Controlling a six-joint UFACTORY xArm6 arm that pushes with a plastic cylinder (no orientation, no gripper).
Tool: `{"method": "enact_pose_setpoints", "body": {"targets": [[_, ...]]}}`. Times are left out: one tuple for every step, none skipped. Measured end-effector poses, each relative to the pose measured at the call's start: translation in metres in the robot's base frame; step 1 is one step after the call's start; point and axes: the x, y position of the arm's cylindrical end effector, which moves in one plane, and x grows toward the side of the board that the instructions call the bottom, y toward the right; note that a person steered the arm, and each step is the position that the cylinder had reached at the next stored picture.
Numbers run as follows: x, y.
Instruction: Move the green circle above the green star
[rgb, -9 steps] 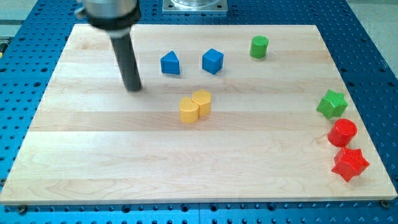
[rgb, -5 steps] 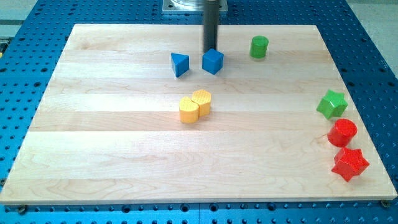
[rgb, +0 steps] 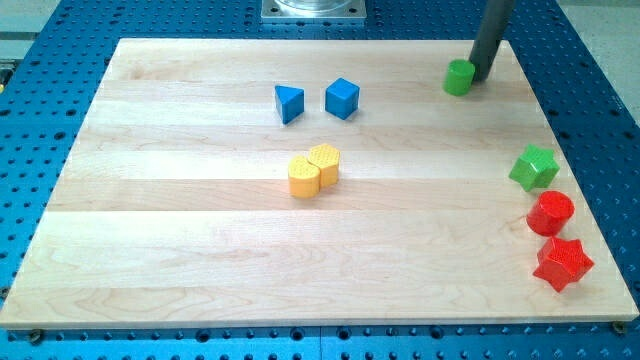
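One camera view only, so everything comes from it.

Camera view: pale wooden board (rgb: 200, 250) on a blue perforated table. My tip (rgb: 479, 79) sits near the view's top right, touching or just beside the small green cylinder block, i.e. the green circle (rgb: 459, 77), on its right side. No gripper or hand on this rig, just a straight dark rod, so nothing is grasped or released; contact is a side push only. Can't tell for sure if tip and circle actually touch or if there's a hair of gap.

Green star-shaped block (rgb: 533, 167) lies at the board's right edge, well below and to the right of the circle. Under it are the red cylinder block (rgb: 550, 212), then the red star block (rgb: 563, 263). Blue triangular block (rgb: 289, 103) and blue cube (rgb: 342, 97) sit upper middle, the two yellow blocks (rgb: 314, 170) pressed together near centre; all well apart from the action.

Step in hand, as I judge it: circle partway there, not yet directly above the star. Tip is on the wrong side for a rightward push. Next move prob. needs the tip round to the circle's left/top-left, then a short nudge right, stopping w/o knocking the green star or running off the board edge.
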Motion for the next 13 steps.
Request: {"method": "enact_pose_setpoints", "body": {"targets": [[-0.034, -0.011], [-0.036, -0.066], [0.008, -0.008], [0.007, 0.005], [0.015, -0.059], [0.047, -0.011], [0.018, -0.032], [0.020, 0.022], [0.038, 0.019], [0.069, 0.016], [0.052, -0.016], [0.064, -0.063], [0.064, -0.086]]}}
